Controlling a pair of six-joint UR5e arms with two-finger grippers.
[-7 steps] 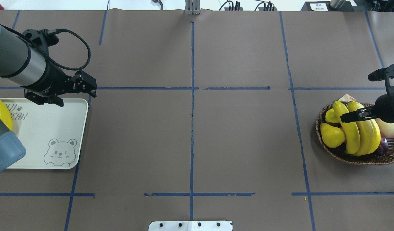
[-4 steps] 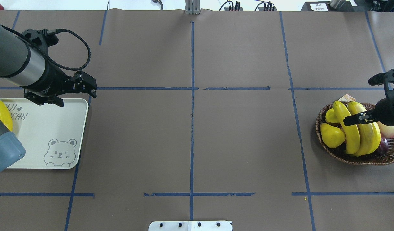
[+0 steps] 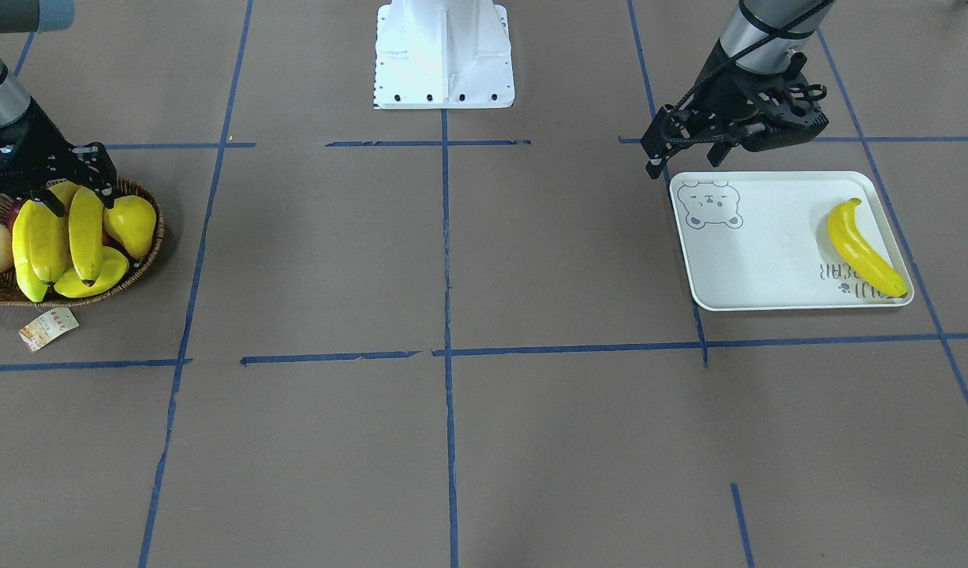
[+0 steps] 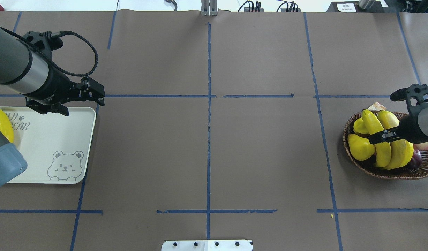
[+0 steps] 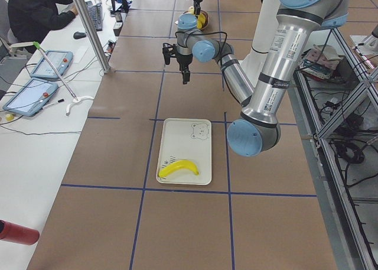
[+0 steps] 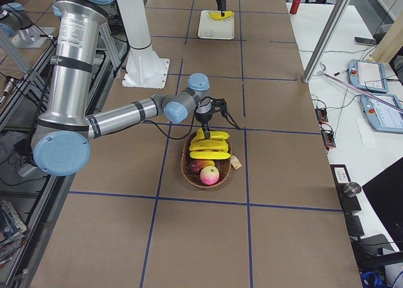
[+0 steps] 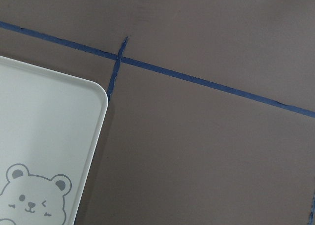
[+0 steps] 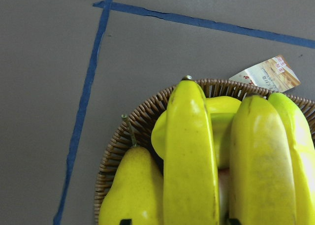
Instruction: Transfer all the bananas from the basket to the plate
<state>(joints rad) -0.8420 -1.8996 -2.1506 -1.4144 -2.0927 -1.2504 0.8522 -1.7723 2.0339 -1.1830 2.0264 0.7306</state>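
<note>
Bananas, four, are lying in the basket at the worktop's right, the right end effector hanging spread astride one. A fifth banana is lying on the plate, with the left end effector hovering spread at its far corner.

The overhead view looks forward and down from behind the robot over the whole surface, with the plate at 9 o'clock and the basket at 3 o'clock. The front-facing view looks steeply down from the opposite side, so those two swap sides. Both side views look along the surface from its ends, farther off. The left wrist view sits close over the plate's corner, and the right wrist view sits very close over the basket's rim and bananas.
</note>
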